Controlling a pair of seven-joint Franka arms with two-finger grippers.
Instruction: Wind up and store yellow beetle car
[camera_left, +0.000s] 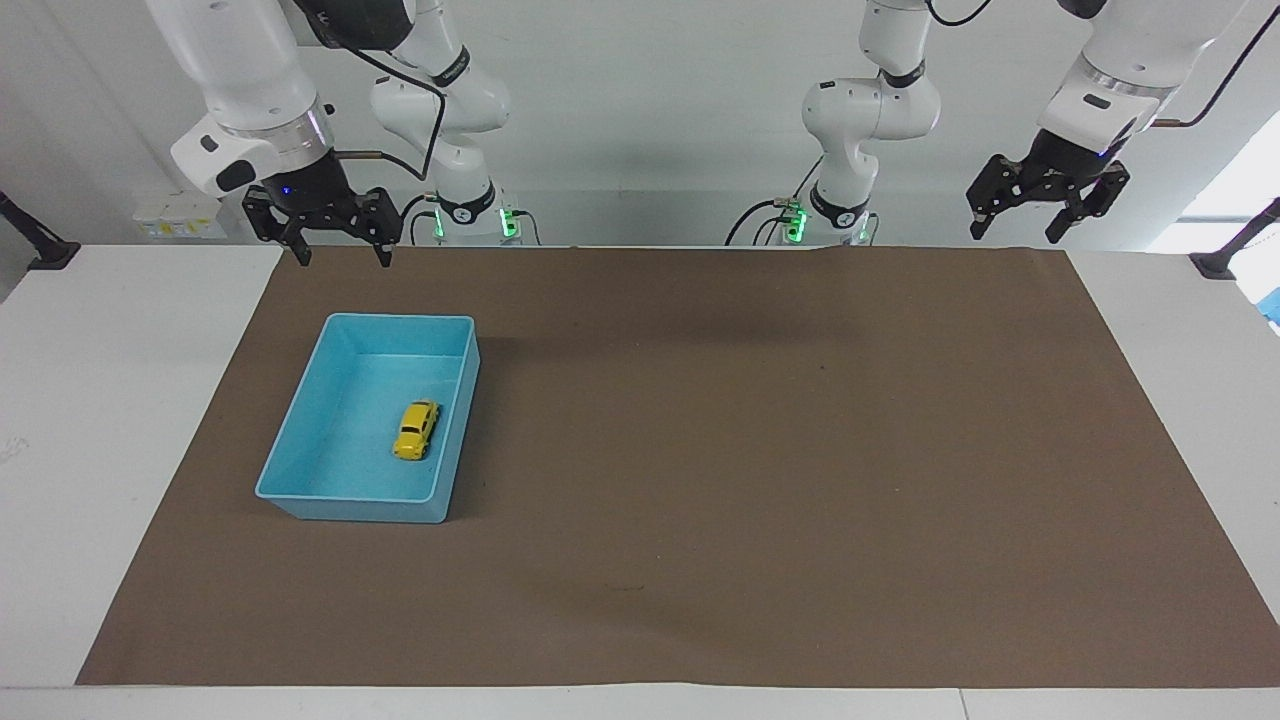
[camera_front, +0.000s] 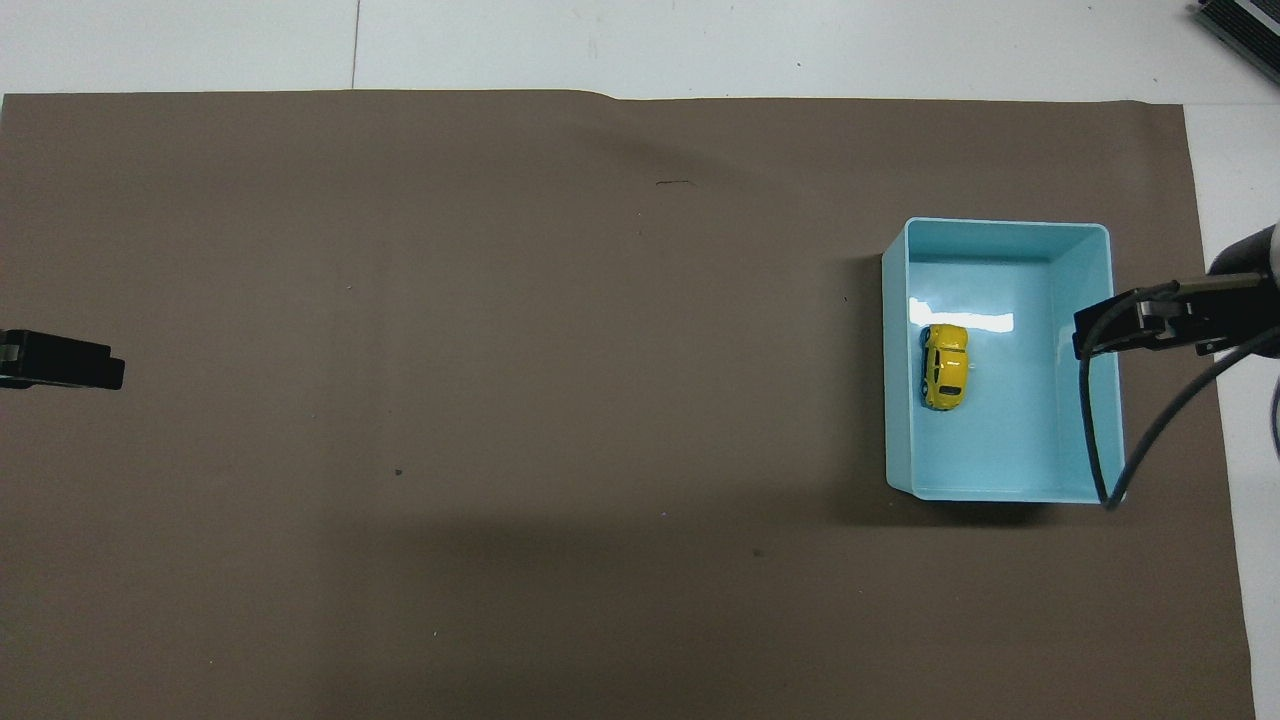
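- Already we find the yellow beetle car (camera_left: 416, 429) on its wheels inside the blue bin (camera_left: 300, 430), beside the wall facing the left arm's end of the desk.
- We judge storing done; only retreat remains.
- Our right end effector (camera_left: 339, 236) hangs released, empty, above the bin's wall facing the right arm's end of the desk.
- Our left end effector (camera_left: 1048, 210) waits released, well apart.
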